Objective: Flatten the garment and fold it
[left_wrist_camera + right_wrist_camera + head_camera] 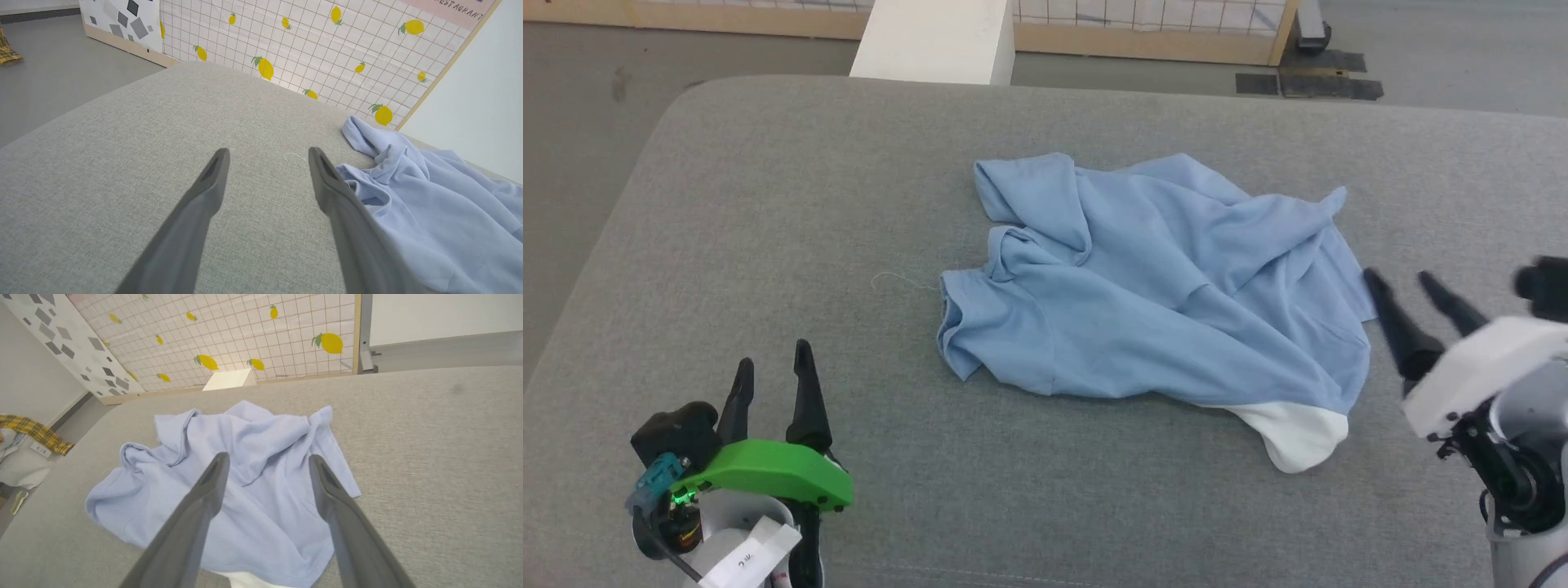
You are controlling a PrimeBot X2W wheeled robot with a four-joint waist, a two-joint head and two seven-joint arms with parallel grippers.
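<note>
Right gripper (1396, 282) is spread and empty just beside the shirt's right edge. Left gripper (773, 355) is also spread and empty, well apart from it over bare cushion (768, 204). The shirt (1152, 302) lies crumpled mid-cushion with layers bunched over each other, so my main worry is pinching several plies at once and dragging the heap instead of opening it. Smaller risks are soft cloth slipping off the thin fingers, or catching the loose thread (894, 282).
</note>
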